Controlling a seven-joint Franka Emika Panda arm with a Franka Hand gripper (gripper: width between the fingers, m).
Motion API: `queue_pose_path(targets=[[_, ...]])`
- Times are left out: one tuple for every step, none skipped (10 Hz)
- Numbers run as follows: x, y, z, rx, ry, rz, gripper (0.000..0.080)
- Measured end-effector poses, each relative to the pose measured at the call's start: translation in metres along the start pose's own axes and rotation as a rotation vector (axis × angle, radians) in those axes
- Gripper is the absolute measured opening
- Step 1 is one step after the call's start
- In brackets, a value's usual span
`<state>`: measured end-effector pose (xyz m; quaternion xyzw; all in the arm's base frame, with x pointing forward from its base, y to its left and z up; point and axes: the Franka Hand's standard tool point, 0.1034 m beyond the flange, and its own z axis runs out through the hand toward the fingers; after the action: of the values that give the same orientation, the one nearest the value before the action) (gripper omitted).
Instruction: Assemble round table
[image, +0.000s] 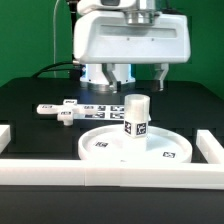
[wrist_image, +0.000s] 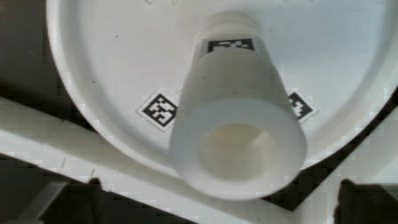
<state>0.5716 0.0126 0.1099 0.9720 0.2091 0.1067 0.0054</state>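
The large rimmed round disc (image: 135, 147) lies flat on the black table. The short thick cylinder (image: 136, 116) stands upright on its middle, with square tags on its side. The flat cross-shaped piece (image: 62, 110) lies on the table toward the exterior view's left of the disc. My gripper (image: 135, 75) hangs above and behind the cylinder, open and empty. In the wrist view I look down the cylinder (wrist_image: 231, 130) onto the disc (wrist_image: 107, 60). My gripper (wrist_image: 217, 205) has its dark fingertips (wrist_image: 80, 195) wide apart, well above the cylinder's open top.
Long white border bars run along the front (image: 110, 172) and both sides (image: 212, 145) of the table. Two also show in the wrist view (wrist_image: 45, 125). The marker board (image: 105, 108) lies behind the disc, beside the cross-shaped piece.
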Motion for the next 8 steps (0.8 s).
queue_pose_path(targets=[[-0.006, -0.005, 0.004, 0.034, -0.069, 0.015, 0.0649], [-0.003, -0.01, 0.002, 0.055, -0.135, 0.015, 0.0649], [0.0, -0.012, 0.002, 0.064, -0.156, 0.015, 0.0649], [-0.002, -0.014, 0.003, 0.078, -0.182, 0.019, 0.0649], [-0.001, -0.011, 0.004, 0.073, -0.171, 0.015, 0.0649], [-0.004, -0.007, 0.009, 0.067, -0.162, 0.01, 0.0649], [-0.007, -0.006, 0.012, 0.068, -0.167, 0.014, 0.0649], [-0.008, -0.006, 0.014, 0.067, -0.167, 0.014, 0.0649]])
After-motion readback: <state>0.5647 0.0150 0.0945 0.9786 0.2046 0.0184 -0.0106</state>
